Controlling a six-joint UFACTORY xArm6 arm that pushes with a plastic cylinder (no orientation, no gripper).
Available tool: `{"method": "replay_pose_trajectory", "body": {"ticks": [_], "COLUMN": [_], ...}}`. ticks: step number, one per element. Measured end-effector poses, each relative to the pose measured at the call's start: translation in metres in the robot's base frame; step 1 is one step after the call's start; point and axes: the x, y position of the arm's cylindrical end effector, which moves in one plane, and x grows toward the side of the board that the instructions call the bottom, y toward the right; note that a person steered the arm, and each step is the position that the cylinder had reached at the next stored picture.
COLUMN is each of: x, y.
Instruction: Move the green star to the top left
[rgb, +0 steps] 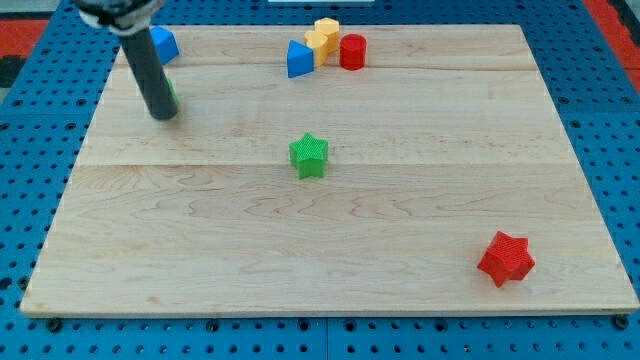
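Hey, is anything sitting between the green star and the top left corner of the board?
Mostly clear wood. The green star sits mid-board; toward the view's top left stand my tip, a green block largely hidden behind the rod, and a blue block near the corner. Those crowd the goal area.

One camera only, looking down at a slant from the near edge of the wooden board (330, 260), facing the far side. It sits close enough that the board fills almost all the frame.
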Motion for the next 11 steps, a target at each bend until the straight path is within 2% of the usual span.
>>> {"method": "replay_pose_trajectory", "body": {"ticks": [1,2,3,4,5,7,8,10,11], "x": [-0.053,-0.027,-0.011,0.083,0.134,0.000,-0.031,-0.040,-0.054], "y": [-0.035,0.032,0.184,0.258,0.239,0.054,0.030,0.060,0.040]}}
